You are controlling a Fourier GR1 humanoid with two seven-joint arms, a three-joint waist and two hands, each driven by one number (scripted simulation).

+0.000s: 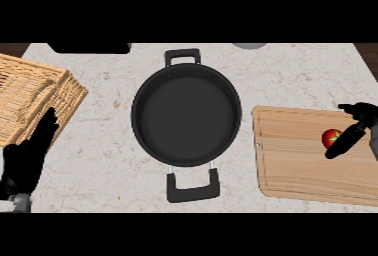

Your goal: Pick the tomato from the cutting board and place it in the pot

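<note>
Pot (186, 114): you have the dark oval pot in the middle of the counter, one handle toward the far edge and one toward you. Take it as your landmark for everything below.
Tomato (331, 137): you will find it to the right of the pot, lying on the cutting board toward that board's right side. It is red with a bit of green on top, and a black finger covers part of its right flank.
Cutting board (295, 165): the pale wooden board lies flat just right of the pot, its left edge close beside the pot's rim, and it runs out of your view on the right.
Right hand (356, 126): it comes in from the right edge, far right of the pot, above the board. One finger is stretched down alongside the tomato and looks to be touching it; nothing is curled around the fruit.
Left hand (28, 159): well left of the pot, low at the view's left edge, fingers straight and pointing up, at rest.
Basket (29, 92): a wicker basket sits left of the pot, its corner just behind your left hand's fingertips.
Counter (103, 150): light speckled stone under all of it.
</note>
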